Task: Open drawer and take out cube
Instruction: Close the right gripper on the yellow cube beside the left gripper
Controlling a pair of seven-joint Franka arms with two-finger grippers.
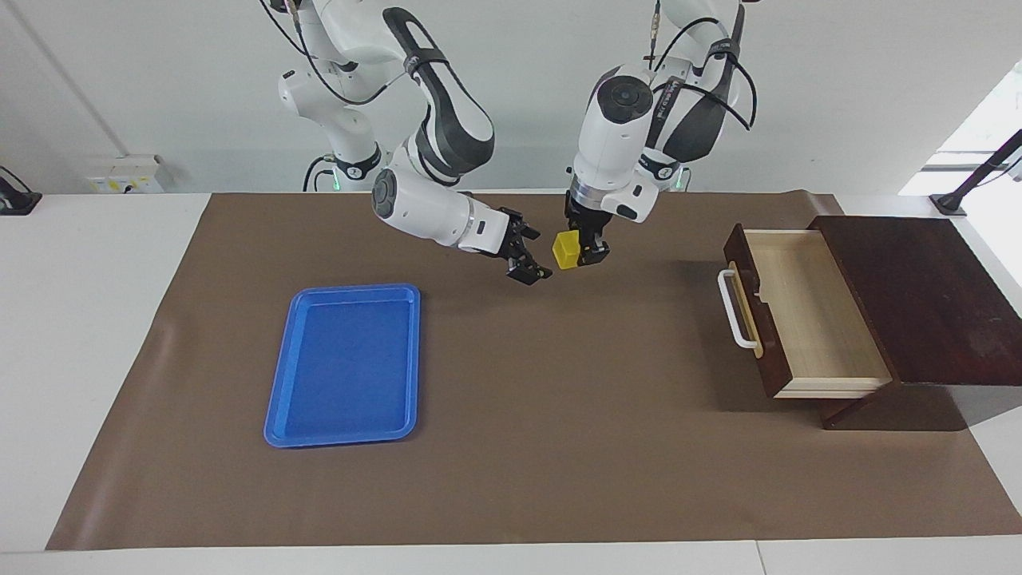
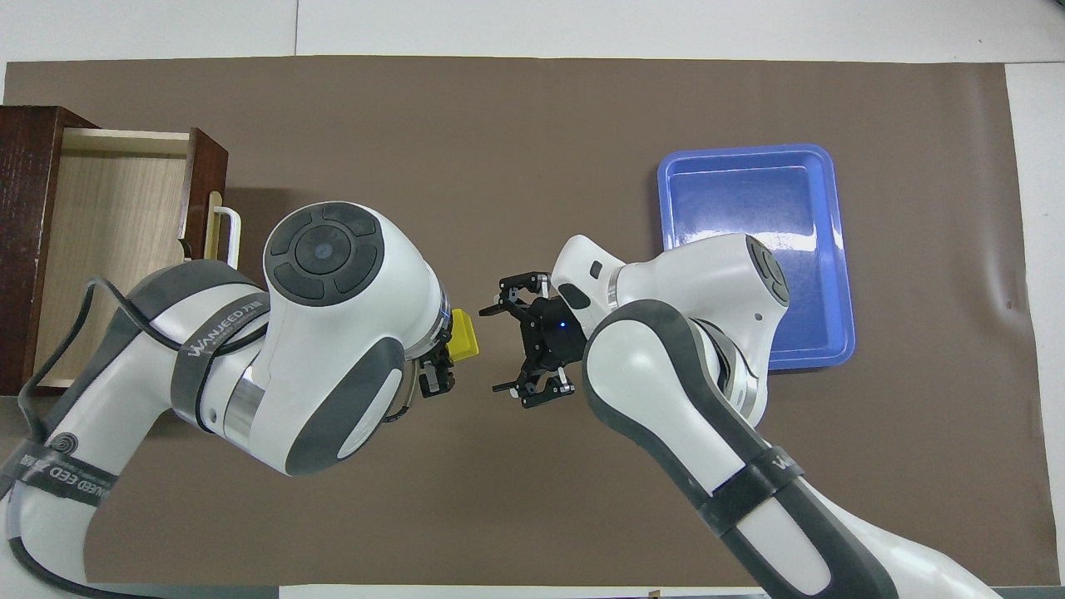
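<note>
Bright yellow and roughly cubic, the cube (image 1: 566, 250) hangs clamped in the left gripper (image 1: 581, 254) over the brown-covered counter (image 1: 559, 415), lifted clear of the open drawer (image 1: 806, 311). The right gripper (image 1: 533, 262), fingers spread apart, points at it from just beside, apparently poised for a handover toward the blue tray (image 1: 345, 364).

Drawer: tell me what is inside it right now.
The drawer stands pulled open, showing only its pale wood floor with nothing on it. In the overhead view the left arm covers its end nearest the robots. The cube is up in the left gripper.
</note>
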